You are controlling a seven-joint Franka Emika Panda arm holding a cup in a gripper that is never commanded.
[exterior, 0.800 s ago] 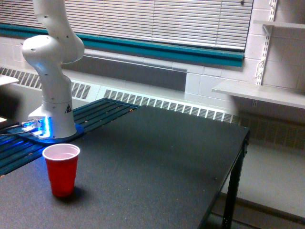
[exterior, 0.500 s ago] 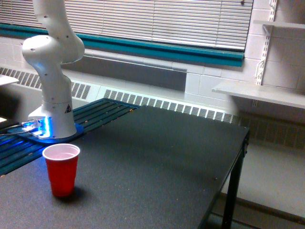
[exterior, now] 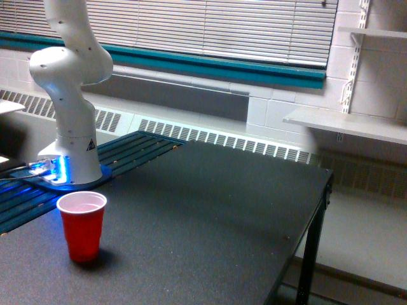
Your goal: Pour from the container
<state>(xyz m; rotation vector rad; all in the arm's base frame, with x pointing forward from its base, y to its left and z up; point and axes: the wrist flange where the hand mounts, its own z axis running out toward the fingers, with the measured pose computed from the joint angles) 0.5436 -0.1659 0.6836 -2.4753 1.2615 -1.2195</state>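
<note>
Standing upright on the black table [exterior: 222, 210], a red cup [exterior: 82, 225]; gripper and container out of frame.

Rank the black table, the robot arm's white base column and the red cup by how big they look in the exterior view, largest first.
1. black table
2. white base column, though its upper arm runs out of frame
3. red cup, which sits nearest the camera yet looks smallest

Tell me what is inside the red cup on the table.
The red cup stands upright on the black table. Its inside looks pale pinkish-white near the rim; whether that is contents or the bare lining cannot be told, and the bottom is hidden. No container or gripper is in view.
</note>
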